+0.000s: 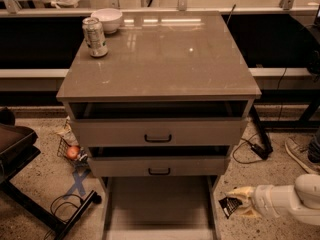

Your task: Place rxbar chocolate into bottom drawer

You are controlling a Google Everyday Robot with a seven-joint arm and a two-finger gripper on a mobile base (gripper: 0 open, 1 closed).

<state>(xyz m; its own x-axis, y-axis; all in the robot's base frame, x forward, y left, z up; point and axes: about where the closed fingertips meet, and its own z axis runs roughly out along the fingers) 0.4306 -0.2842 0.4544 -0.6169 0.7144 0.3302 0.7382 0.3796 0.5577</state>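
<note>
Carrying stage, bar not yet over the tray. Cabinet [160, 59] at 12 o'clock; bottom drawer [157, 204] stands open at 6. My gripper [239, 202] at 4 o'clock, just outside the drawer's right wall, clenched on the rxbar chocolate [228, 206]. Next, by my reckoning: swing toward 9, clear the wall, lower, release

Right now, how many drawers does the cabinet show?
3: top drawer and middle drawer, both slightly open, and the bottom drawer pulled far out. The gripper holds the rxbar just right of it.
</note>
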